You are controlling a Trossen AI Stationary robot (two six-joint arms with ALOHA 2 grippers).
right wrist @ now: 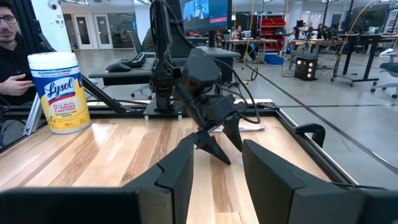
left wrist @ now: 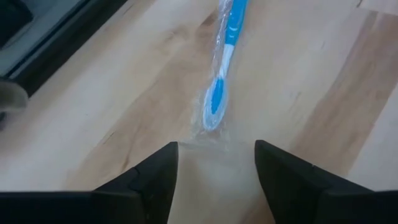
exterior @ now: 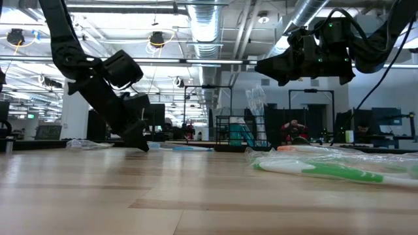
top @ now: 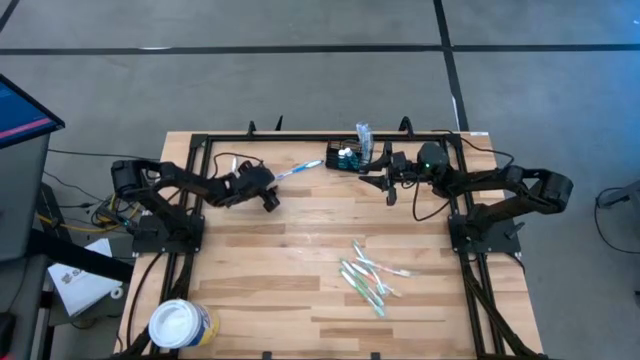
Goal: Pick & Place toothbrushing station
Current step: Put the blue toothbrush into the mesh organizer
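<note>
Hovering low over the far-left boards, the left gripper stands with fingers parted and empty, a wrapped blue toothbrush lying just ahead of its tips — the wrapper's detail shows only in the left wrist view. Right gripper — raised, fingers spread, holding nothing. The toothbrushing station sits at the table's far edge, beside it. Loose toothbrushes lie nearer, right of centre; a white tub occupies the near-left corner.

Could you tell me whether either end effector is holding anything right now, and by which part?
Nothing is held: the left end effector is open just short of the blue toothbrush, and the right end effector is open and empty.
</note>
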